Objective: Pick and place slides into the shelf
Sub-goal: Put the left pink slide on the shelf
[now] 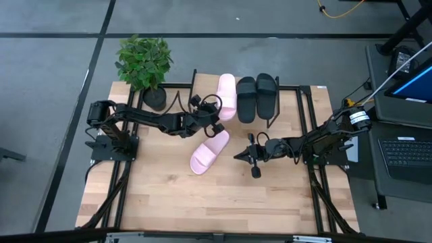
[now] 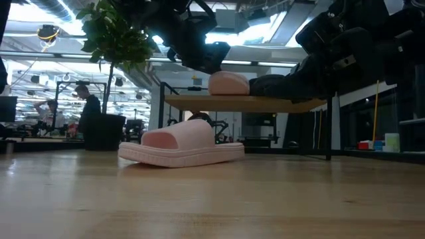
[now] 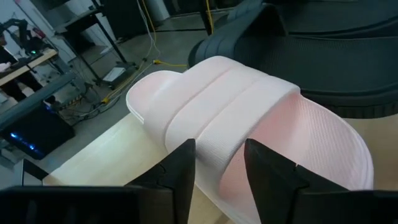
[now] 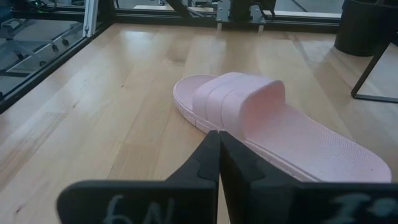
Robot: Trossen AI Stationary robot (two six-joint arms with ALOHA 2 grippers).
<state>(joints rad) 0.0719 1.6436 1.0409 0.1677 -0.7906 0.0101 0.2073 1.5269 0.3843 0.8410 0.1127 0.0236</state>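
Note:
One light pink slide (image 1: 227,96) and two black slides (image 1: 246,99) (image 1: 266,91) lie side by side, soles down, on the shelf (image 2: 265,103) at the table's far middle. My left gripper (image 1: 217,124) is open just above the near end of the shelf's pink slide (image 3: 249,112). Its fingers stand either side of the strap's edge, and I see no touch. The other pink slide (image 1: 209,150) lies sole down on the table. My right gripper (image 1: 237,156) is shut, with its tips (image 4: 217,134) held well above the table, to the right of this slide.
A potted plant (image 1: 143,62) stands at the table's far left corner, beside the shelf. The shelf's thin black legs (image 2: 161,119) stand behind the table's pink slide. Bare tabletop (image 1: 202,202) stretches toward the near edge. People and benches show in the room behind.

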